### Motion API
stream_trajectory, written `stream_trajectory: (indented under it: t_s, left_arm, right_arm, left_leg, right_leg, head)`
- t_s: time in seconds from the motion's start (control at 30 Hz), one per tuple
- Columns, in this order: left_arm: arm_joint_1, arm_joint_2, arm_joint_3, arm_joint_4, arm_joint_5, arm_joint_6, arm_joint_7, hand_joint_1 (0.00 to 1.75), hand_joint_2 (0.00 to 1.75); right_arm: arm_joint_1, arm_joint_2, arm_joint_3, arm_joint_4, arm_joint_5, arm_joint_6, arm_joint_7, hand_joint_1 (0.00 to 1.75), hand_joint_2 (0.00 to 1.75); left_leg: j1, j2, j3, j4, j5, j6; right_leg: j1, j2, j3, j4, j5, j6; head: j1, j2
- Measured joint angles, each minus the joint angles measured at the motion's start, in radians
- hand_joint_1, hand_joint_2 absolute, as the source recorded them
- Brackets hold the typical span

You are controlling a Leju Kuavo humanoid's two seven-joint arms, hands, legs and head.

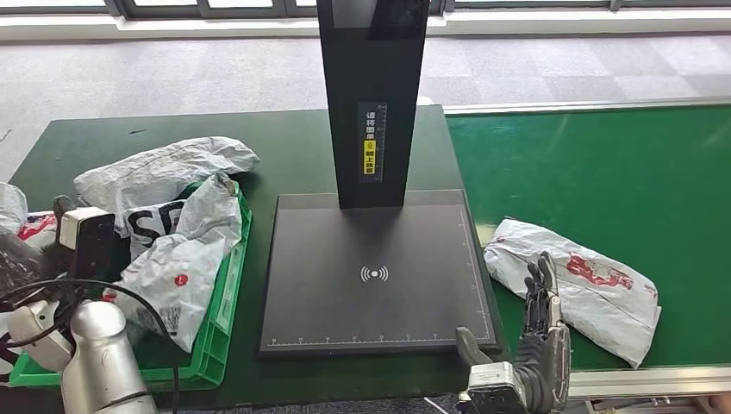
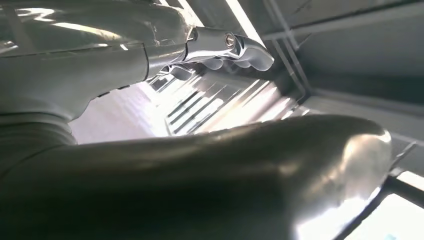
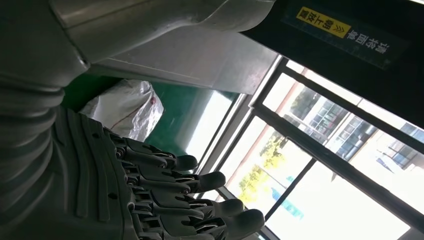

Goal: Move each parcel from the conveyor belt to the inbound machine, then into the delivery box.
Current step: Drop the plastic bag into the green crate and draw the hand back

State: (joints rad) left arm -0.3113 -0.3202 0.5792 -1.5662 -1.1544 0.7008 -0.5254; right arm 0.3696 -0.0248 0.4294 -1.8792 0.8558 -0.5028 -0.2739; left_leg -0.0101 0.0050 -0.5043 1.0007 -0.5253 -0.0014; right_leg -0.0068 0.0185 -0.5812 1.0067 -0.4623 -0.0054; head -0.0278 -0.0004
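We have our right hand (image 1: 541, 323) raised beside the grey-and-white crumpled plastic mailer parcel with red print (image 1: 573, 282), fingers straight, spread and empty. The parcel lies on the green conveyor belt (image 1: 621, 181), just right of the black flat scanning plate of the inbound machine (image 1: 377, 276). It looks soft, light and slick, so we judge a pinch on the near bunched edge safest. We cannot tell how our left hand (image 2: 227, 47) is set.

right robot hand (image 1: 541, 332) open, fingers upright
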Motion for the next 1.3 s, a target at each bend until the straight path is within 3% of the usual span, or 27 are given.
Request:
stream_trajectory:
  t_s: [0.23,0.47,0.6,0.73,0.87,0.97,1.07,1.13,1.3]
  left_arm:
    - [0.105,-0.018,-0.093,-0.236,0.316,0.0,-0.161,0.0,0.0]
    - [0.185,0.003,-0.275,-0.547,0.938,-0.001,-0.177,0.0,0.0]
    - [0.255,0.026,-0.375,-0.63,0.997,-0.002,-0.177,0.0,0.0]
    - [0.284,0.041,-0.438,-0.634,0.961,-0.002,-0.178,0.0,0.0]
    - [0.297,0.09,-0.539,-0.584,1.008,-0.016,-0.176,0.0,0.0]
    - [0.295,0.133,-0.63,-0.484,1.048,-0.124,-0.176,0.0,0.0]
    - [0.289,0.166,-0.72,-0.348,1.093,-0.28,-0.172,0.0,0.0]
    - [0.284,0.178,-0.756,-0.288,1.111,-0.315,-0.172,0.0,0.0]
    - [0.272,0.188,-0.789,-0.174,1.155,-0.37,-0.175,0.0,0.0]
  right_arm:
    - [0.047,-0.001,0.0,-0.037,0.001,-0.032,0.013,0.0,1.75]
    - [0.023,-0.005,-0.027,-0.026,-0.058,-0.012,0.007,0.0,1.75]
    - [0.014,-0.005,-0.114,-0.001,-0.025,0.01,0.058,0.0,1.75]
    - [0.017,-0.005,-0.207,0.014,-0.008,0.028,0.078,0.0,1.75]
    - [0.023,-0.004,-0.306,0.039,0.051,0.077,0.093,0.0,1.75]
    - [-0.019,-0.002,-0.42,0.108,0.202,0.127,0.079,0.0,1.75]
    - [-0.123,-0.008,-0.557,0.272,0.432,0.126,0.113,0.0,1.75]
    - [-0.215,-0.034,-0.613,0.422,0.558,0.085,0.162,0.0,1.75]
    - [-0.471,-0.131,-0.66,0.87,0.643,-0.028,0.237,0.0,1.75]
  left_leg:
    - [0.001,0.001,-0.008,0.0,-0.001,-0.001]
    - [0.002,0.0,-0.007,0.0,-0.001,-0.001]
    - [0.001,-0.003,-0.003,0.0,0.0,-0.001]
    - [0.001,-0.002,-0.005,0.0,-0.001,0.0]
    - [0.0,-0.003,-0.004,0.0,-0.002,0.0]
    - [0.0,-0.002,-0.003,0.0,-0.002,0.0]
    - [0.0,0.0,-0.003,0.0,-0.001,0.001]
    - [0.0,0.004,-0.003,0.001,0.0,0.002]
    - [-0.002,0.005,0.003,0.002,0.002,0.005]
  right_leg:
    - [0.001,0.0,0.001,0.0,-0.001,0.0]
    - [0.002,-0.001,0.002,0.0,-0.001,0.0]
    - [0.001,-0.003,0.003,0.0,-0.001,0.0]
    - [0.001,-0.003,0.004,0.0,-0.001,0.0]
    - [0.001,-0.003,0.005,-0.001,-0.002,0.001]
    - [0.001,-0.003,0.006,-0.001,-0.001,0.001]
    - [0.0,-0.001,0.007,-0.001,0.001,0.003]
    - [0.0,0.002,0.007,-0.001,0.002,0.004]
    - [-0.002,0.004,0.005,-0.002,0.005,0.006]
  head:
    - [0.0,0.0]
    - [0.0,0.0]
    - [0.0,0.0]
    - [0.0,0.0]
    - [0.0,0.0]
    - [0.0,0.0]
    - [0.0,0.0]
    - [0.0,0.0]
    - [0.0,0.0]
